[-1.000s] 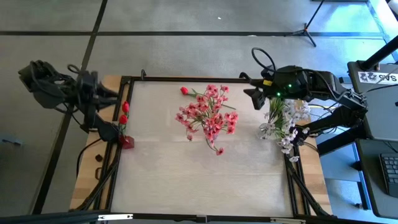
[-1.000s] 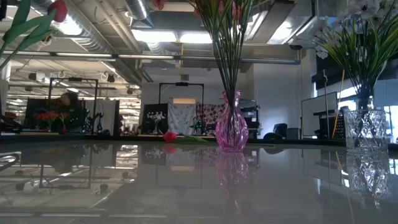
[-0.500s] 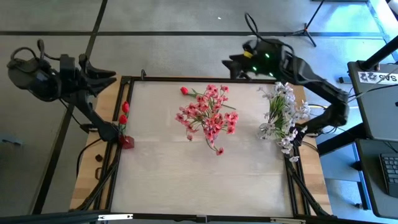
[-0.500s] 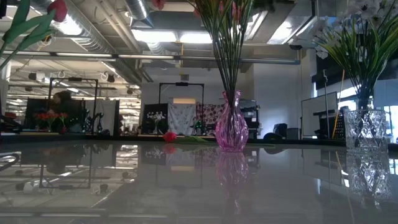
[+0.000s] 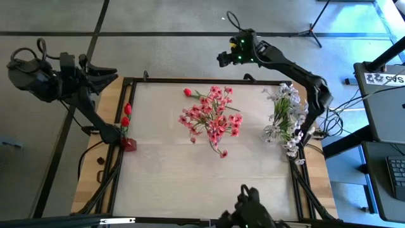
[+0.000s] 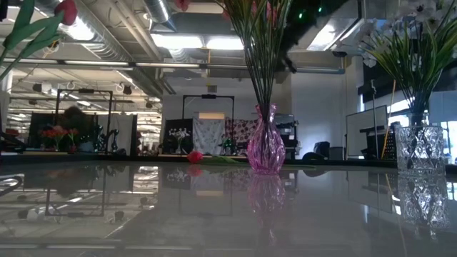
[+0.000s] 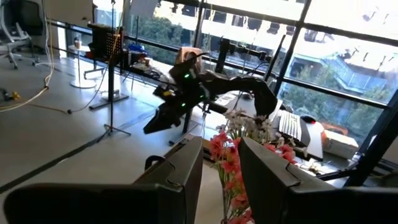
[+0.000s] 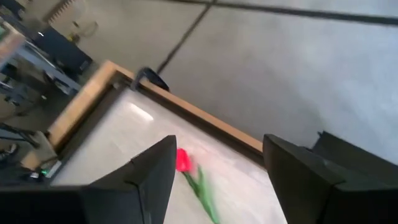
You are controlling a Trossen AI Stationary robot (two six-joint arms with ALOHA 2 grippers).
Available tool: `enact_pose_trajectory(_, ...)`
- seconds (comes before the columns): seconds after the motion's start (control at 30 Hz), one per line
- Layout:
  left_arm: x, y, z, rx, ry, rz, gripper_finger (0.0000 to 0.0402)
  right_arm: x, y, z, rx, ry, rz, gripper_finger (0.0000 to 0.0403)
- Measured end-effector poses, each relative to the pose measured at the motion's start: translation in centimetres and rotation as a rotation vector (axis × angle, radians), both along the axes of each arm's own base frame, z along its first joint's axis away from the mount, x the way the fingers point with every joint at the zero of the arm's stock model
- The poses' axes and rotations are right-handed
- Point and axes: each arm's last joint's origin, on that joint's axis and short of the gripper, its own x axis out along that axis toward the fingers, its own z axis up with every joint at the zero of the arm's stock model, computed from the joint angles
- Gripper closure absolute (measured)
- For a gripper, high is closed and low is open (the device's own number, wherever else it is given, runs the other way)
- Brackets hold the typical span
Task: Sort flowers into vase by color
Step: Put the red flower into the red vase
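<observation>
1. I see the pink vase (image 6: 265,151) mid-table holding pink flowers (image 5: 212,117).
2. The clear vase (image 6: 420,148) at the right edge holds white flowers (image 5: 288,117).
3. The small red vase (image 5: 129,144) at the left edge holds red buds (image 5: 126,114).
4. One red bud (image 8: 182,160) lies loose on the table (image 5: 190,177), near the back rim.
5. My right gripper (image 5: 223,59) has swung further left, beyond the back rim, fingers apart, holding nothing.
6. My left gripper (image 5: 107,69) waits off the back-left corner, fingers apart, empty.

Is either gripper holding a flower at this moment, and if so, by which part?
Nothing is held. The right gripper is open beyond the back rim, behind the loose red bud on a green stem lying on the table; the left gripper is open and empty too.
</observation>
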Motion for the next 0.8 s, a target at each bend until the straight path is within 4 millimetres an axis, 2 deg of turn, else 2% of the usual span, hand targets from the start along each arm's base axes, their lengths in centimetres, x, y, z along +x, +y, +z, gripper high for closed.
enact_pose_trajectory(0.2,0.0,0.0,0.0,-0.003,-0.003,0.013,0.0299,0.2,-2.2,-3.5,0.052,0.14,0.041,0.0164)
enact_pose_trajectory(0.33,-0.1,0.2,-0.2,0.021,0.012,0.046,0.0299,0.5,-2.4,-5.1,0.076,0.205,0.146,0.0164)
enact_pose_trajectory(0.63,-0.3,0.5,-0.4,0.061,0.019,0.151,0.0299,2.6,-0.6,-9.2,0.144,0.377,0.426,0.0164)
enact_pose_trajectory(0.8,-0.4,0.6,-0.4,0.068,0.022,0.165,0.0299,4.3,0.9,-10.5,0.122,0.412,0.529,0.0164)
